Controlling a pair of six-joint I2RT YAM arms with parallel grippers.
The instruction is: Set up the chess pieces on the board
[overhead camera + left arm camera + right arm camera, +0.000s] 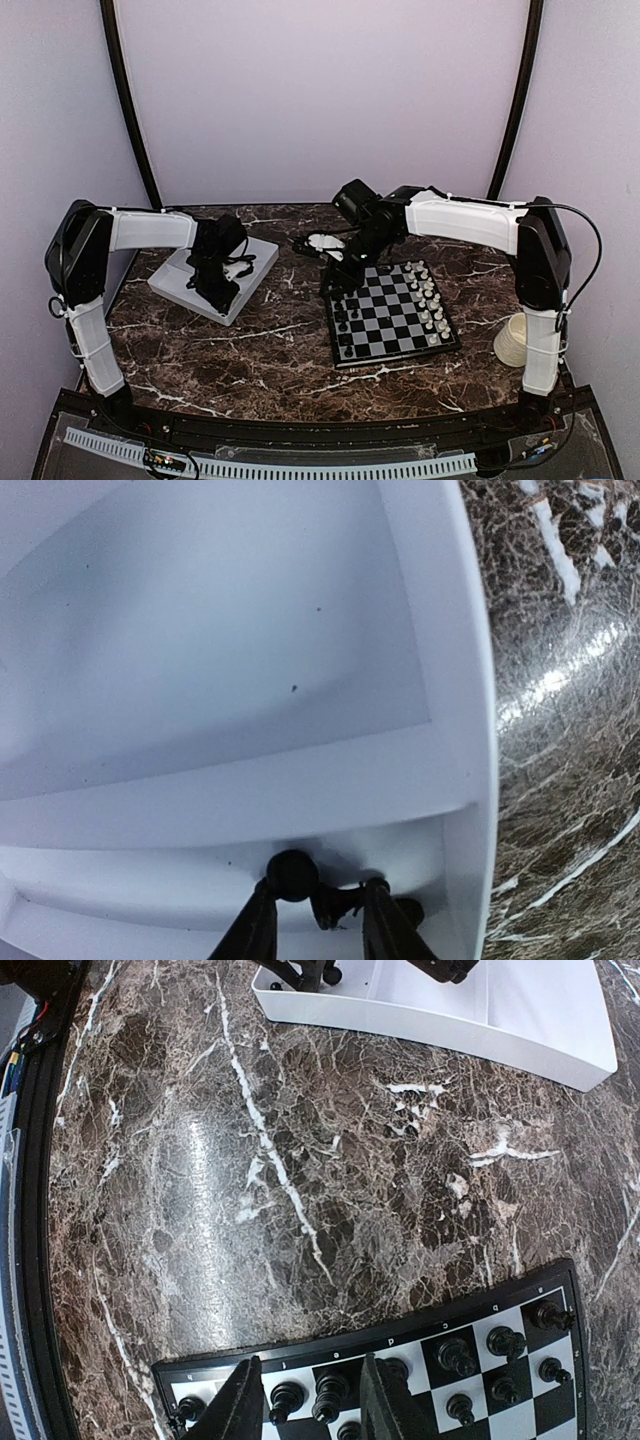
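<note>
Left jaws, apart, straddle tiny black plastic chessmen in a white tray; centre one before closing. Right jaws: apart.

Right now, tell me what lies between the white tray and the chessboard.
Only bare marble tabletop between tray and board; the right wrist view shows it.

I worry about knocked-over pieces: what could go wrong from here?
The right tool hangs low over black chess pieces already standing on the board; a sideways move could topple them. The left tool sits among several more in the tray's narrow compartment, so it might catch two or wedge one.
</note>
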